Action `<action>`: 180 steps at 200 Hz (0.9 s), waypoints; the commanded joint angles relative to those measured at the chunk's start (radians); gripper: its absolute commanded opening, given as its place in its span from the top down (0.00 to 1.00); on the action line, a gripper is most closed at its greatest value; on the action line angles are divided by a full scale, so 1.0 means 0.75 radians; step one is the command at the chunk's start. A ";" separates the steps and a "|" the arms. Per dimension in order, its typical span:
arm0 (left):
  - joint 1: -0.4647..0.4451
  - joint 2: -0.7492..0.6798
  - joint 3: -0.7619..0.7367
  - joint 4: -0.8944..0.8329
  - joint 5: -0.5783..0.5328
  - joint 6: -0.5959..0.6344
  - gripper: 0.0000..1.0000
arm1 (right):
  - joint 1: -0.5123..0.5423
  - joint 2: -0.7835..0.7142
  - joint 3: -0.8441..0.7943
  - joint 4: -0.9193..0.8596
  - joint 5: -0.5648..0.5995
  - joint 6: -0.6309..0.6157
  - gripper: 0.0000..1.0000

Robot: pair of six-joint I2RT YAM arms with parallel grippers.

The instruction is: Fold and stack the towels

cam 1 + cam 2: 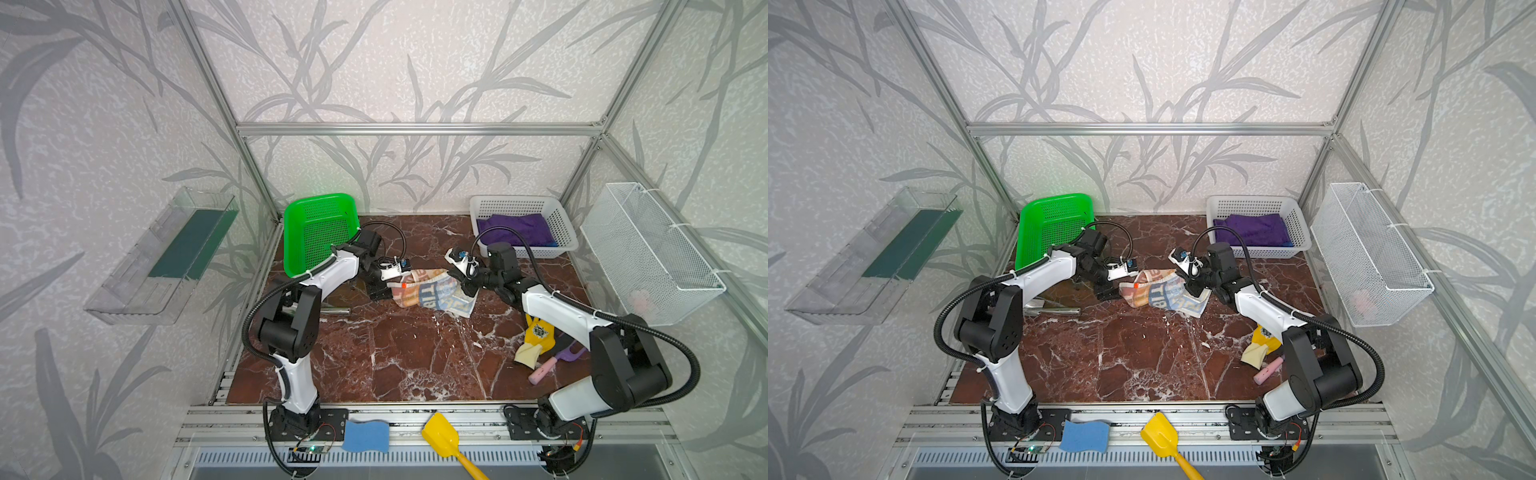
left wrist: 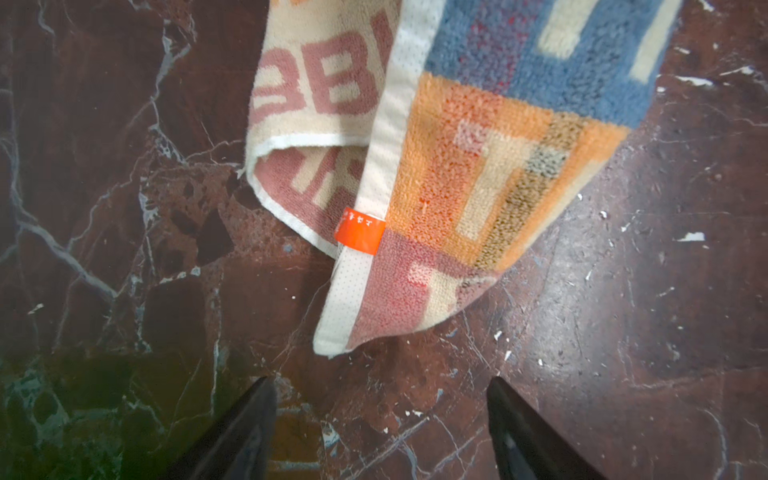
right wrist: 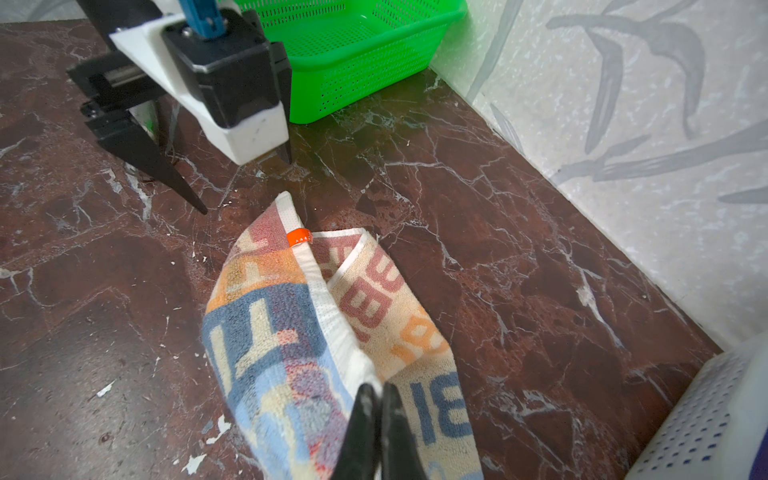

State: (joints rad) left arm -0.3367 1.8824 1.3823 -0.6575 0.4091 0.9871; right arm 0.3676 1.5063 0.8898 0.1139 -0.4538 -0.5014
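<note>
Centre of both top views: printed towel [image 1: 432, 293] lies bunched on the marble table [image 1: 395, 365], long axis running left to right between the two claws. Left gripper [image 2: 381, 382] spread, empty, low over the table. Loose towel corner with orange tag [image 2: 359, 230] sits just ahead of its tips, not touching. Left arm is nearer that corner, elbow bent, forearm reaching right. Right gripper [image 3: 376, 395] pressed together, pinching the opposite hem. Farther, upper right: purple towel [image 1: 515, 228] in white basket [image 1: 519, 201].
</note>
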 commanded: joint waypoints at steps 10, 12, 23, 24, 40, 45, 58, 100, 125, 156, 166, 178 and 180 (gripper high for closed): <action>0.015 0.101 0.151 -0.240 0.055 0.093 0.21 | -0.006 -0.069 -0.033 0.007 -0.011 -0.004 1.00; 0.015 0.109 0.164 -0.249 0.056 0.097 0.21 | -0.006 -0.071 -0.034 0.006 -0.011 -0.004 1.00; 0.015 0.156 0.233 -0.331 0.074 0.135 0.21 | -0.005 -0.079 -0.039 0.003 -0.011 -0.004 1.00; 0.015 0.163 0.240 -0.340 0.077 0.139 0.21 | -0.005 -0.079 -0.039 0.002 -0.011 -0.004 1.00; 0.013 0.225 0.313 -0.386 0.081 0.137 0.24 | -0.005 -0.086 -0.044 -0.001 -0.011 -0.004 1.00; 0.011 0.237 0.318 -0.376 0.076 0.125 0.24 | -0.004 -0.088 -0.045 -0.003 -0.012 -0.004 1.00; 0.009 0.241 0.299 -0.297 0.055 0.092 0.25 | -0.005 -0.090 -0.047 -0.005 -0.016 -0.001 1.00; -0.003 0.205 0.176 -0.045 0.043 0.051 0.25 | -0.004 -0.094 -0.053 0.006 -0.030 0.006 1.00; -0.005 0.229 0.184 0.007 0.059 0.040 0.25 | -0.005 -0.096 -0.057 0.010 -0.036 0.003 1.00; -0.011 0.256 0.204 -0.002 0.060 0.077 0.27 | -0.005 -0.100 -0.061 0.006 -0.031 -0.008 1.00; -0.013 0.268 0.225 -0.040 0.057 0.088 0.28 | -0.005 -0.102 -0.061 0.002 -0.028 -0.013 1.00; -0.015 0.279 0.240 -0.070 0.043 0.095 0.30 | -0.005 -0.106 -0.062 0.000 -0.024 -0.020 1.00; -0.015 0.280 0.240 -0.072 0.038 0.097 0.30 | -0.005 -0.106 -0.061 -0.002 -0.026 -0.022 1.00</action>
State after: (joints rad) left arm -0.3408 2.0636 1.5257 -0.6628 0.4362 1.0203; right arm 0.3676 1.4670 0.8581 0.1085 -0.4580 -0.5045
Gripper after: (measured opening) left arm 0.711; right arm 0.048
